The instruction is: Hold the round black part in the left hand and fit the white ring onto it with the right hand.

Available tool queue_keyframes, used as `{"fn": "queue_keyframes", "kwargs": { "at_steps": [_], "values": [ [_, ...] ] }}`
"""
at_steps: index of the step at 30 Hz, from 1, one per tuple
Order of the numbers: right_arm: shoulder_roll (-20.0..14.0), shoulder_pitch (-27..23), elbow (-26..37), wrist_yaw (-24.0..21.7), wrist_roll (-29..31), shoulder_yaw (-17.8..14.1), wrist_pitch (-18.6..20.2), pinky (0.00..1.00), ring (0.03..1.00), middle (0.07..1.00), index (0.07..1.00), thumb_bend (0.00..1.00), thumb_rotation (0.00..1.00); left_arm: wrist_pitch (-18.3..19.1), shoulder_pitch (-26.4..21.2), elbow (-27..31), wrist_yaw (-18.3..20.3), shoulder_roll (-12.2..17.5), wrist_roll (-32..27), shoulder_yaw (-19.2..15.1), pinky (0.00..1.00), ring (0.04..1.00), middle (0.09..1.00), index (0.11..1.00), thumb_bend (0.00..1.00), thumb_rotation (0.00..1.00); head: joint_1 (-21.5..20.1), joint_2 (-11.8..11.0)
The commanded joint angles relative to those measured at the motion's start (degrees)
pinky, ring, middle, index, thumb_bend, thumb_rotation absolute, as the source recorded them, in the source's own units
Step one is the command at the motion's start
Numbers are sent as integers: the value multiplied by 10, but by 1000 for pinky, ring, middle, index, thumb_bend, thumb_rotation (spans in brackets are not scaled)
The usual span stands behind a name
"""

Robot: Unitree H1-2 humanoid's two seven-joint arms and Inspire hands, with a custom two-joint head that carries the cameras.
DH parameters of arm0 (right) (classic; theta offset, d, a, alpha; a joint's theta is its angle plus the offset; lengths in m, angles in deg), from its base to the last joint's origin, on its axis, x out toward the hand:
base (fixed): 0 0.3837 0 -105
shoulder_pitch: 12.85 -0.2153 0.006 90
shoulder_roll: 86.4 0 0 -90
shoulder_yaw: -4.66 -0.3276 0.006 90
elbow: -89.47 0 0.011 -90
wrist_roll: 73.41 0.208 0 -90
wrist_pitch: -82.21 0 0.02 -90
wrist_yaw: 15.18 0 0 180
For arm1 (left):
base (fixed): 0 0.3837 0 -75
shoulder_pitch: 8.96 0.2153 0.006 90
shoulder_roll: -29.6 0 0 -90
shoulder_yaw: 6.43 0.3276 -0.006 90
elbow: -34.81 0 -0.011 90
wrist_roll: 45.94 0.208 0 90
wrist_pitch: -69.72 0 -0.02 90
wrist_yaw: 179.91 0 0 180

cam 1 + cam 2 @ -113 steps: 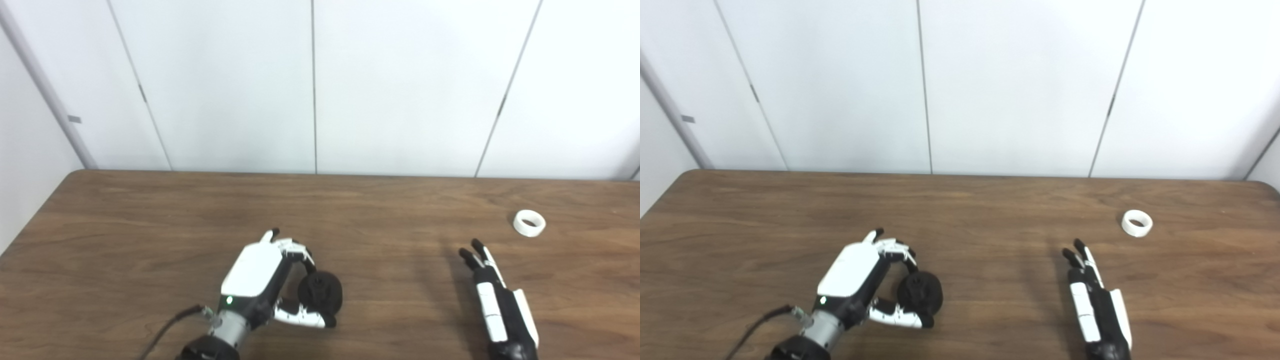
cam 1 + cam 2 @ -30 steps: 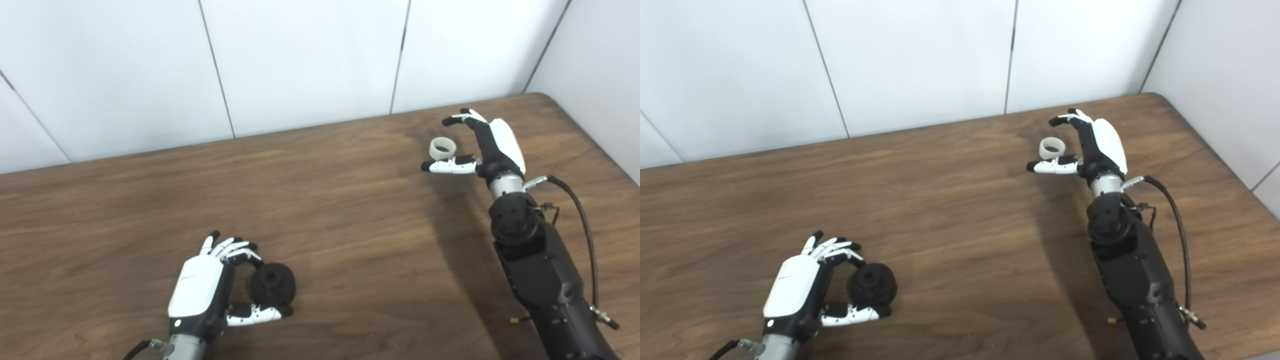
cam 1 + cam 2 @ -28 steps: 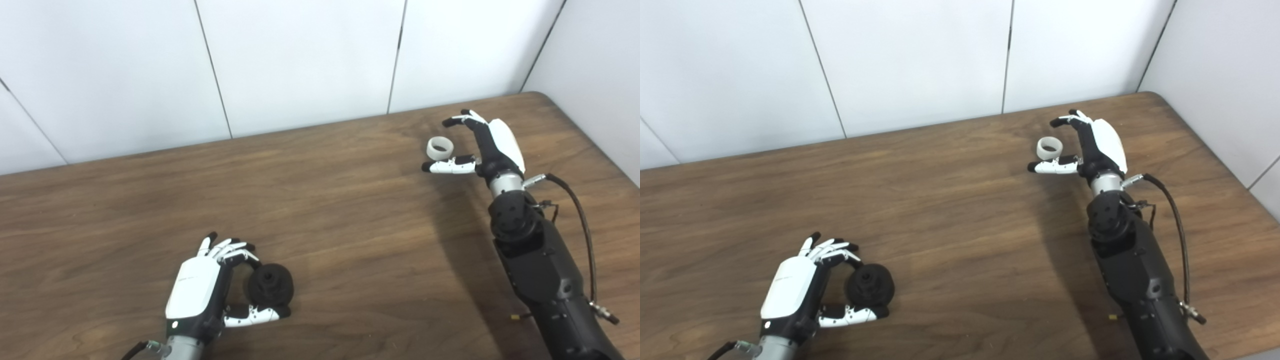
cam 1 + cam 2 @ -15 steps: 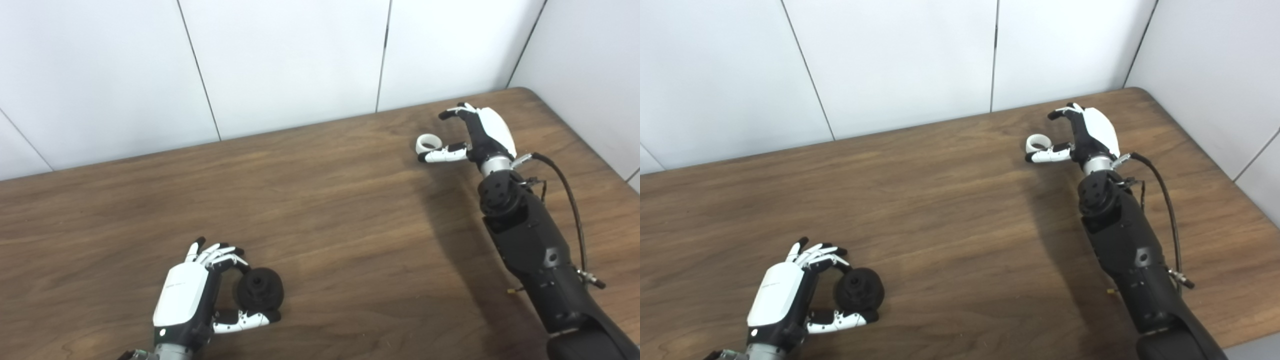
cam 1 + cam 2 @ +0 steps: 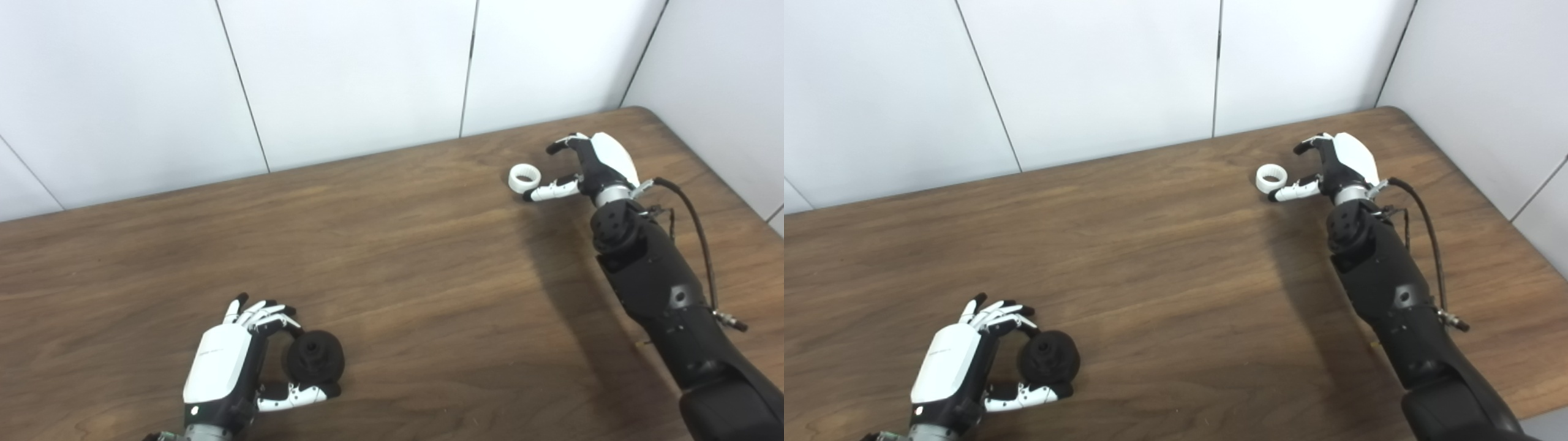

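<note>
My right robot hand [image 5: 591, 168] has slid back from the white ring [image 5: 525, 176], which now lies ungrasped on the tabletop [image 5: 429, 257] just off its spread thumb, so I've missed the pickup, while my left robot hand [image 5: 229, 367] still grips the round black part [image 5: 313, 361].

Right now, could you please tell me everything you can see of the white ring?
The white ring is a small, short band with an open centre, plain and matte, seemingly plastic. It lies flat, hole upward, on the brown wooden table near the far right corner. The open right hand is beside it, thumb close by; contact cannot be told.
</note>
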Motion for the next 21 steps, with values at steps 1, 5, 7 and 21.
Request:
{"fn": "queue_keyframes", "kwargs": {
  "at_steps": [1, 5, 7, 21],
  "values": [
    [-23, -29, 6, 5, -11, -2, 2, 1000, 973, 925, 714, 890, 244, 8, 10, 1, 11, 14, 5, -6, 1000, 864, 767, 483, 525, 55, -1, 0],
    [-22, -34, -3, 4, -9, 3, -2, 1000, 973, 918, 701, 895, 250, 8, 9, 1, 12, 14, 6, -6, 1000, 864, 766, 483, 525, 55, 0, 1],
    [-19, -37, -7, 7, -7, 4, -4, 1000, 973, 914, 696, 896, 243, 7, 9, 0, 10, 13, 6, -6, 1000, 864, 766, 483, 525, 54, 0, 1],
    [-8, -49, -12, -13, -15, 11, 4, 1000, 987, 923, 708, 868, 255, 15, 11, 10, 19, 10, 13, -3, 1000, 871, 766, 483, 525, 56, 5, 7]
  ]
}}
